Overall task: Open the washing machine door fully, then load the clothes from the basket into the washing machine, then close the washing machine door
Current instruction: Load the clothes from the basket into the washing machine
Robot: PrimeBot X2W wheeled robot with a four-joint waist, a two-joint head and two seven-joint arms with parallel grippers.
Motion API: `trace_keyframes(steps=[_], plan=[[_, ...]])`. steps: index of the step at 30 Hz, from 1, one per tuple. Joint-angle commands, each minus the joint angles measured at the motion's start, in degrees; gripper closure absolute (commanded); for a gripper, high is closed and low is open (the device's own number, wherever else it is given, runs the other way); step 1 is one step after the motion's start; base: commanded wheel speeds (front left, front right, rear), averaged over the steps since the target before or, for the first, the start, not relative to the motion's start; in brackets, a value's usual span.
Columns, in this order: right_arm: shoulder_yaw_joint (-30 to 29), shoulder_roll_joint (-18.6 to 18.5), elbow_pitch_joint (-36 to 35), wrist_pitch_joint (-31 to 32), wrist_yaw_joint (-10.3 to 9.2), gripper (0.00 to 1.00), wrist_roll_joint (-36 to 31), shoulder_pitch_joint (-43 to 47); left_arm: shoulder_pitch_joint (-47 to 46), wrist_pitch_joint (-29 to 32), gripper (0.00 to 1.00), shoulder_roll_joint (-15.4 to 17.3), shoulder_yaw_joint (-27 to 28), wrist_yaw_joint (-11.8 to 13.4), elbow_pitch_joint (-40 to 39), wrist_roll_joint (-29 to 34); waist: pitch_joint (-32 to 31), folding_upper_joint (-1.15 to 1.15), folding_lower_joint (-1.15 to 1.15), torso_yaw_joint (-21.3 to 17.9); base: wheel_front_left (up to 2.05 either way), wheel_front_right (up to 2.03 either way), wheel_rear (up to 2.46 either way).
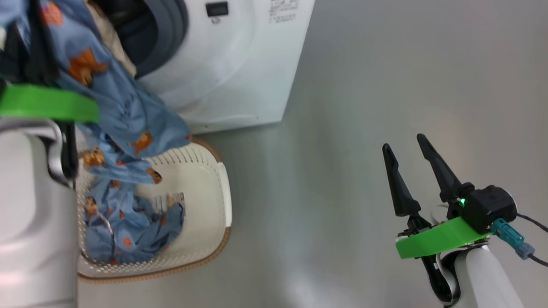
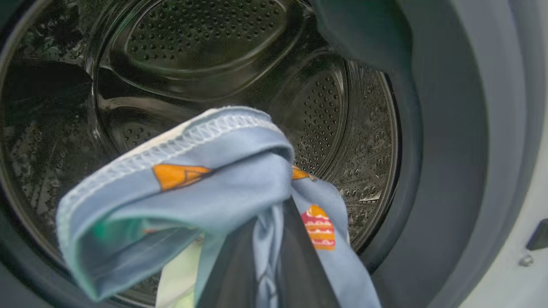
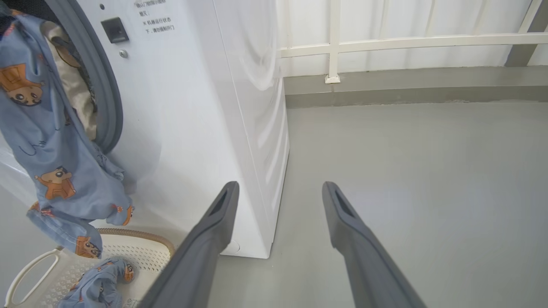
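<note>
The left pincer (image 2: pixel 269 222) is clamped narrow on a fold of the clothes (image 2: pixel 205 188), held at the mouth of the washing machine (image 1: pixel 239 64), just before the drum (image 2: pixel 201 38). The garment's tail is draped over the gasket (image 1: pixel 171 25) toward the basket (image 1: pixel 214 171), near left on the floor (image 1: pixel 364 85) — so the fold is best carried deep inside before release, lest it be dragged back out. The right pincer (image 1: pixel 404 143) is held wide and empty, well apart to the right.

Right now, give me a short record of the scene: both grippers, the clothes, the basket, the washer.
Left gripper: shut on a blue garment at the mouth of the washer
Right gripper: open, empty, above the floor
Garment: hangs from the mouth down over the basket
Basket: on the floor before the washer, more clothes inside
Washer: mouth open
</note>
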Motion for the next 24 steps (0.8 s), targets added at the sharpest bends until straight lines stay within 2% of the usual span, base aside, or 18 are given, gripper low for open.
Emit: trace_keyframes(steps=[1, 9, 20, 24], plan=[[1.51, 0.00, -1.64, -0.27, 0.09, 0.00, 0.24, -0.47, -2.77, 0.04, 1.00, 2.85, 1.46, -0.34, 0.10, 0.22, 5.35, 0.00, 0.00, -1.49, 0.00, 0.00, 0.00], [1.98, 0.13, -2.23, -0.27, 0.09, 0.00, 0.76, -1.90, -11.89, 1.91, 1.00, 5.52, 1.69, -0.25, 7.56, 0.15, 10.55, 0.00, 0.00, -3.08, 0.00, 0.00, 0.00], [2.32, 0.29, -2.79, -0.27, 0.09, 0.00, 2.38, -2.67, -25.06, 10.77, 1.00, 9.80, 1.93, -1.83, 16.94, -2.51, 17.45, 0.00, 0.00, -6.02, 0.00, 0.00, 0.00], [2.25, 0.30, -3.27, -0.27, 0.09, 0.00, 3.10, -2.88, -29.21, 12.65, 1.00, 10.31, 0.94, -2.72, 19.19, -3.85, 19.65, 0.00, 0.00, -6.30, 0.00, 0.00, 0.00]])
